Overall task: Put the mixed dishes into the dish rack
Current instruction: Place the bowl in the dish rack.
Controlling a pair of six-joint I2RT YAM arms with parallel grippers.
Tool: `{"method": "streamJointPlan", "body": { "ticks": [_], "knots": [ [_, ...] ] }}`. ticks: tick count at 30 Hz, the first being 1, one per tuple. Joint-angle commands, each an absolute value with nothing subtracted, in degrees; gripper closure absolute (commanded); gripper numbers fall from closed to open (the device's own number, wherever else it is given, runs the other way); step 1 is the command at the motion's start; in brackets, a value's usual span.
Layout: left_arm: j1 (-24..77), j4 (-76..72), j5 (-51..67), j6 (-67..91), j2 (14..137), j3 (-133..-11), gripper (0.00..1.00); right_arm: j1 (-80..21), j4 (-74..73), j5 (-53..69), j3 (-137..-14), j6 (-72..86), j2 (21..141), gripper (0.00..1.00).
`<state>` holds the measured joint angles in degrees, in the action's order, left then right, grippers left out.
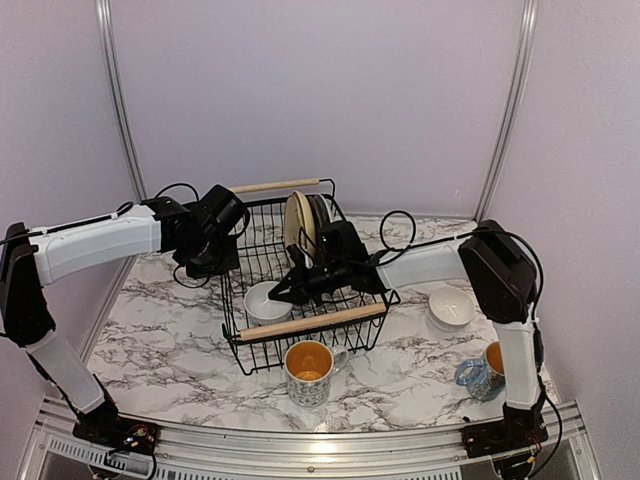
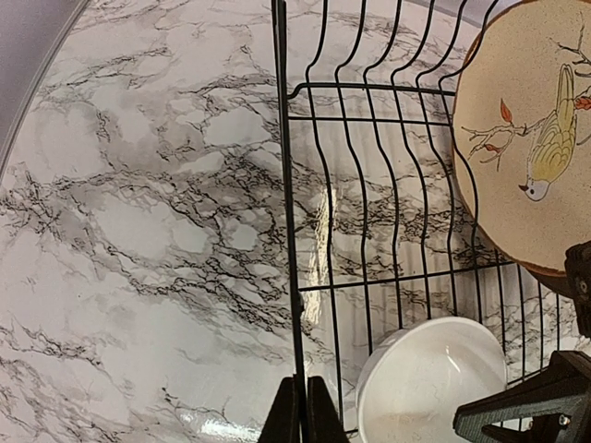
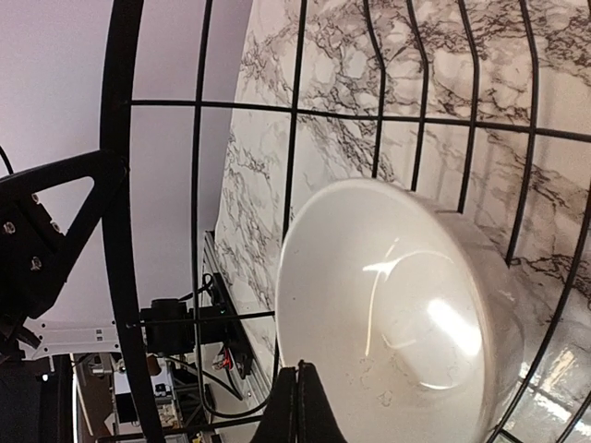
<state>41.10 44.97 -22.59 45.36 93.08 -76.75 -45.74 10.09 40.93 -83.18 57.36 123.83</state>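
Observation:
The black wire dish rack [image 1: 300, 325] with wooden bar handles stands mid-table. My left gripper [image 1: 226, 268] [image 2: 303, 413] is shut on the rack's left rim wire [image 2: 288, 231]. A tan bird plate [image 1: 298, 222] [image 2: 531, 129] stands upright at the rack's back, with a darker plate [image 1: 321, 212] behind it. A small white bowl [image 1: 265, 300] [image 2: 429, 383] [image 3: 397, 314] lies tilted in the rack's front left corner. My right gripper [image 1: 276, 293] [image 3: 297, 408] reaches into the rack, shut, its tips by that bowl's rim with nothing seen between them.
An orange-lined mug [image 1: 309, 372] stands just in front of the rack. A second white bowl [image 1: 452, 305] sits to the rack's right. Another mug [image 1: 482, 374] is at the near right beside my right arm's base. Walls close in at the back and sides.

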Motion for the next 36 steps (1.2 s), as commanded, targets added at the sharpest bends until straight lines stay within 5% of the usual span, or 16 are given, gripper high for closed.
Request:
{"method": "streamJointPlan", "body": {
  "ticks": [1,11,21,25,30,36],
  "knots": [
    [43.05,43.48,-17.78,40.67,91.33,-77.75,1.00,-46.30,5.96,38.87,-86.93,52.18,119.83,1.00],
    [42.89,46.14,-18.98,37.10,91.51,-83.87,1.00,-47.84,1.19,38.41,-92.46,43.51,115.73,0.77],
    [42.88,44.64,-13.79,38.87,92.46,-83.63,1.00,-47.73,-24.81,24.69,-102.77,-3.99,109.51,0.60],
    [42.89,41.62,-12.64,40.47,91.88,-80.57,1.00,-47.58,-29.01,18.82,-101.65,-20.03,108.09,0.39],
    [43.01,36.16,-8.96,42.88,90.95,-76.81,1.00,-46.71,-33.36,18.26,-104.40,-28.10,109.18,0.27],
    [43.14,31.05,-6.27,44.98,89.11,-72.47,1.00,-48.51,-40.35,18.95,-110.68,-28.64,114.36,0.31]
  ]
}}
